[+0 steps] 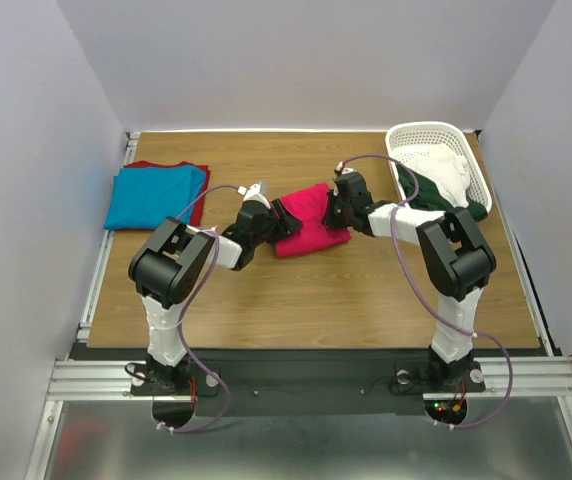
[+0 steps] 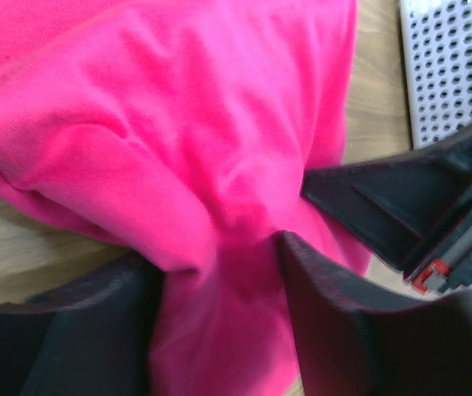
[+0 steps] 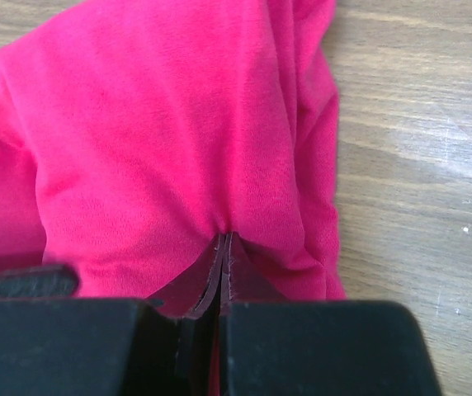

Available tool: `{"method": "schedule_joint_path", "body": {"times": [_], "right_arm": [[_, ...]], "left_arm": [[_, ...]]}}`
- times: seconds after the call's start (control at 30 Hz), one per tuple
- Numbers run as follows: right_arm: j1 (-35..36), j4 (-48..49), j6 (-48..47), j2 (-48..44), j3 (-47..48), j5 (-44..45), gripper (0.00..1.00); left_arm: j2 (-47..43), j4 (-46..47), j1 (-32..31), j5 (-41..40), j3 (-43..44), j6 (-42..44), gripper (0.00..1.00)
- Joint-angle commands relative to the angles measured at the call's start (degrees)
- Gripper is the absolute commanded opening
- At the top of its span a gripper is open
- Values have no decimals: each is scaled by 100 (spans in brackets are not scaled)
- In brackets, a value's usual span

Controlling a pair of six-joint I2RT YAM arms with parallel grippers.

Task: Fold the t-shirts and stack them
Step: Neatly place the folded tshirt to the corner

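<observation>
The crimson-pink t-shirt [image 1: 304, 226] lies bunched mid-table between both grippers. My left gripper [image 1: 266, 214] is closing on its left edge; pink cloth [image 2: 178, 148] is gathered between the fingers [image 2: 343, 330]. My right gripper [image 1: 338, 212] is shut on its right edge, the pads pinching a fold of the cloth [image 3: 170, 140] at the tips [image 3: 224, 241]. The turquoise-blue t-shirt [image 1: 152, 196] lies folded at the far left on top of the dark red t-shirt [image 1: 171, 164], of which only the edges show.
A white lattice basket [image 1: 428, 134] stands at the far right with white and dark green garments in it; its wall shows in the left wrist view [image 2: 450, 66]. The right gripper's body [image 2: 417, 198] is close to the left fingers. Bare wood lies toward the near edge.
</observation>
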Motion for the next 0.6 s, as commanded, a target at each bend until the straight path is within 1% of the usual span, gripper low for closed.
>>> {"method": "schedule_joint_path", "body": {"times": [0.0,0.03,0.07,0.2,0.23,0.37,0.43,0.47,0.5,0.53,0.57], "right_arm": [[117,-194,51,-122,-204,-127,0],[125,-203,51,-131,-204,-127,0],[134,-194,60,-139,-222,-136,0],[143,-159,78,-218,-292,-136,0],[143,-168,86,-245,-318,-145,0],[152,-177,87,-499,-424,-128,1],[143,-185,69,-666,-494,-75,0],[152,-186,69,-754,-512,-31,0],[143,-186,78,-964,-529,13,2],[152,-212,78,-1053,-538,57,7],[143,-229,69,-1271,-538,135,21]], "left_arm": [[289,-551,-83,-53,137,105,59],[324,-620,-83,-89,181,166,51],[351,-682,-83,-115,277,193,47],[299,-849,-92,-221,348,290,15],[264,-1050,-92,-282,375,325,0],[-35,-1367,-92,-388,463,631,0],[-325,-1718,-92,-484,507,834,0],[-447,-1859,-92,-537,568,948,0],[-562,-2034,-92,-624,612,1236,0],[-780,-2410,-92,-764,673,1387,0],[-974,-2597,-83,-1096,804,1754,0]]}}
